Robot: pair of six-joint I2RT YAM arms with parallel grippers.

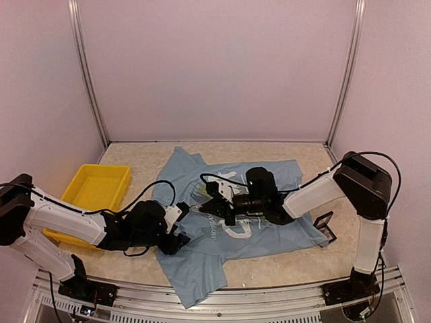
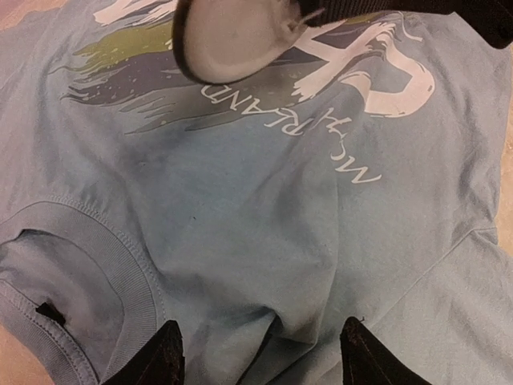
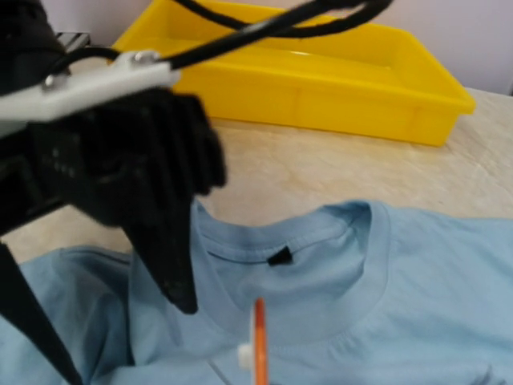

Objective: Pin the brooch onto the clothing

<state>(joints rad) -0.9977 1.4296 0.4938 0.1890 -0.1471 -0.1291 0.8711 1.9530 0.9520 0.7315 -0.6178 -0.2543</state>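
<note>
Though T-shirt (image 2: 240, 233) print (image 2: 321, 120) perhaps reads "RLAND", left gripper (image 2: 260, 353) gapes; right gripper (image 1: 217, 204) pinches brooch (image 3: 258, 341).

Small print on the T-shirt (image 2: 264, 241): one line of thin white capitals (image 2: 296, 132) under the chest picture, upside down in the left wrist view. It starts with "MC" and ends with "LAND"; the letters between are not clear.
Large print on the T-shirt: big white letters (image 2: 393, 80) above that line, cut off by the edge of the view and partly covered, so no word can be read.
Top view: the same print is too small and too covered to read.
Neck tag (image 3: 279, 256): small and black, no print readable.
</note>
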